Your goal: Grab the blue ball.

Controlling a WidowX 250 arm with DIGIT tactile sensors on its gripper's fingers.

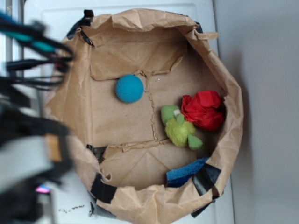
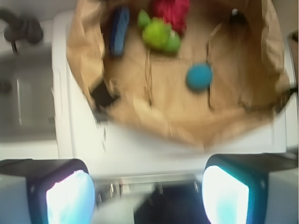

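The blue ball point(image 1: 129, 88) is a small round fuzzy teal ball lying on the floor of a brown paper bag point(image 1: 70, 98), toward its upper left. It also shows in the wrist view point(image 2: 199, 77), right of centre inside the bag. My gripper point(image 2: 147, 196) is open and empty, its two pale pads point(image 2: 70, 198) wide apart at the bottom of the wrist view. It hangs over the white surface outside the bag's rim, well away from the ball. In the exterior view the blurred arm point(image 1: 28, 93) fills the left edge.
Inside the bag lie a green plush toy point(image 1: 179, 128), a red cloth lump point(image 1: 203, 109) touching it, and a flat dark-blue sponge piece point(image 1: 184, 173) at the lower wall. Black tape point(image 1: 102, 189) patches the crumpled rim. A white surface point(image 1: 60, 16) lies under the bag.
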